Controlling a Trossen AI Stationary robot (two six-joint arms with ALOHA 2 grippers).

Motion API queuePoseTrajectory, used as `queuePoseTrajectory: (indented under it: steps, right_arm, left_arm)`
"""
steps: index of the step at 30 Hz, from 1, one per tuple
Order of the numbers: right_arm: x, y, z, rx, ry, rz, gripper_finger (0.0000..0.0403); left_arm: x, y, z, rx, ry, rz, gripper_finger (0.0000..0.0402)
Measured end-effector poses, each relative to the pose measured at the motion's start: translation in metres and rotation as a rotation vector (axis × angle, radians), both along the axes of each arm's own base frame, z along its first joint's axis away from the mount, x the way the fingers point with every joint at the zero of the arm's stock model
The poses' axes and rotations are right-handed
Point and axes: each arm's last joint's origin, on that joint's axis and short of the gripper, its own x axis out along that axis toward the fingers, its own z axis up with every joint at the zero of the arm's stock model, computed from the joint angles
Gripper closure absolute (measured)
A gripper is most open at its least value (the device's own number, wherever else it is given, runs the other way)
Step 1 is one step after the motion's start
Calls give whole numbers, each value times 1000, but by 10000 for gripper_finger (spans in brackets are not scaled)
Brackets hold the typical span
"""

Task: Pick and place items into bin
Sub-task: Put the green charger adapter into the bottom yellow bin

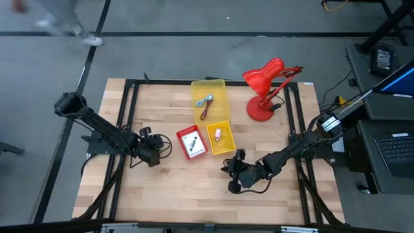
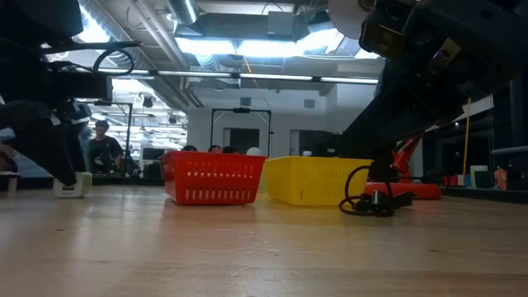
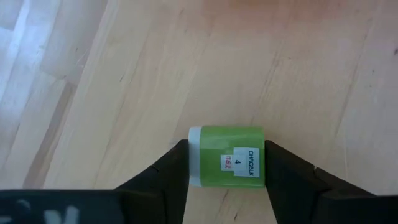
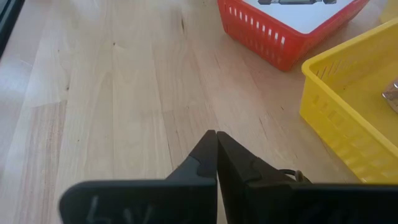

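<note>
The left gripper [image 3: 227, 171] sits low on the wooden table [image 1: 194, 188], left of the red bin [image 1: 191, 142]. Its jaws straddle a small green block [image 3: 227, 157], each finger right against a side; whether they are already pressing cannot be told. This looks like the grasping step of a pick. The next move probably calls for a lift clear of the table, then a carry rightward to a bin.

The block is green with a white end and a small white label printed "CHRGBLK 4"; it lies flat on the wood.

Right of the bins, beside the small yellow bin [image 1: 220, 138], the right gripper [image 4: 216, 152] waits with jaws pressed together, empty, near a coiled black cable [image 2: 373, 200].
</note>
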Motion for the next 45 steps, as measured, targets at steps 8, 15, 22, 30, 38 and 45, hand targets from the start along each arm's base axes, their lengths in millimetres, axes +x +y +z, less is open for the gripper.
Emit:
queuePoseTrajectory:
  steps: [8,15,22,30,38,45]
  right_arm:
    - [0,0,0,0,0,0,402]
    - [0,0,0,0,0,0,402]
    - [0,0,0,0,0,0,402]
    - [0,0,0,-4,1,3,402]
    - [0,0,-1,-13,9,6,402]
    - [0,0,-1,-31,12,19,402]
  left_arm:
    - [0,0,0,7,16,-42,238]
    - [6,-5,11,-30,29,-115,238]
    - [14,-9,35,-30,-44,-212,238]
    - [6,-5,57,-20,-172,-270,238]
    - [4,-8,83,23,-394,-381,238]
    - [9,-14,89,77,-473,-451,238]
